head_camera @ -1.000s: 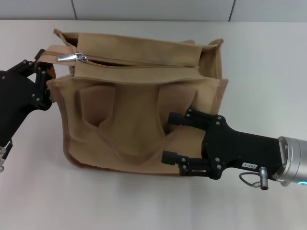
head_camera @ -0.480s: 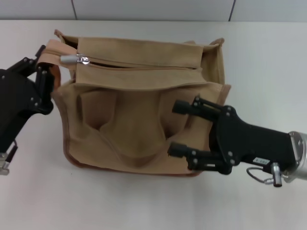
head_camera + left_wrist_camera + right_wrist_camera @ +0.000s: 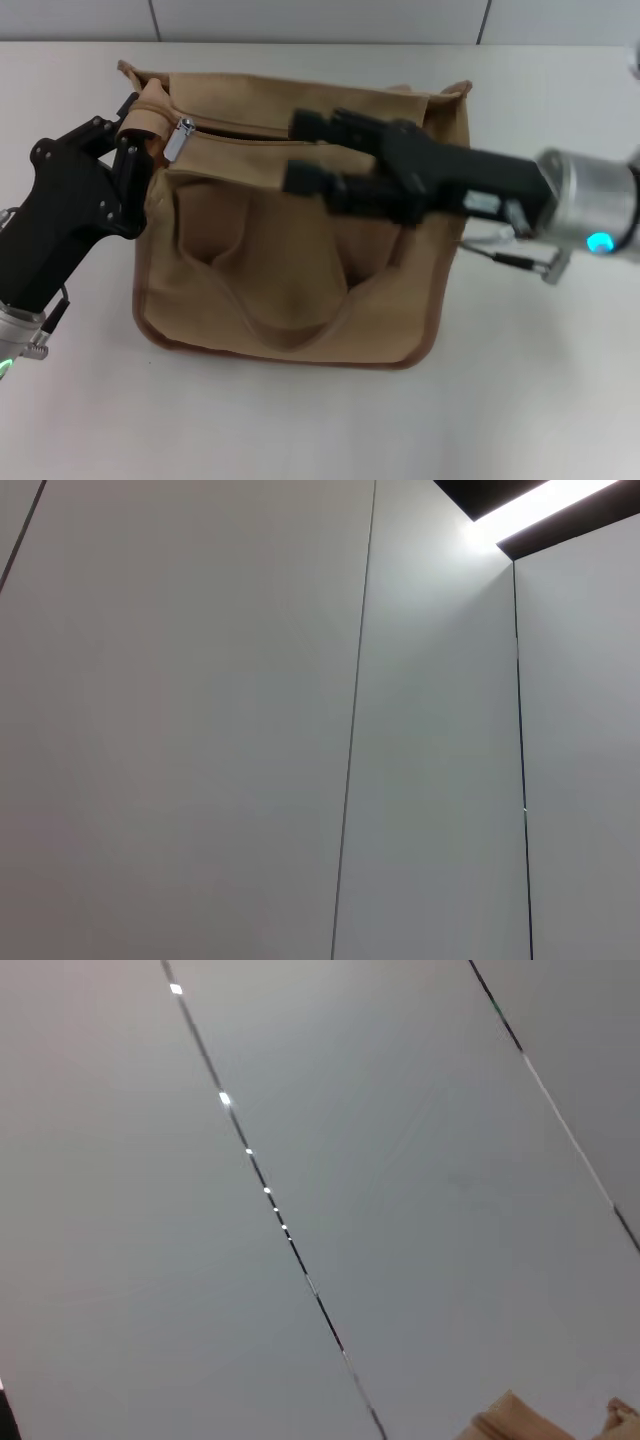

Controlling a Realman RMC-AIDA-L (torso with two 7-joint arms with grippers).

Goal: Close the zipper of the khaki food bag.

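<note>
Right tool has been swung from the khaki food bag's front up over the zipper, fingers spread, toward the pull. Bag end is gripped by left tool. Bag rests on table, shifted slightly.

Matt tan canvas is seen on the khaki food bag, edged with darker brown trim. A shiny silver metal pull is shown on the cloth-taped zipper at the bag's ten o'clock corner. The left tool and right tool are finished in matt black, the right backed by a brushed metal wrist. The bench is smooth, pale and matt.
</note>
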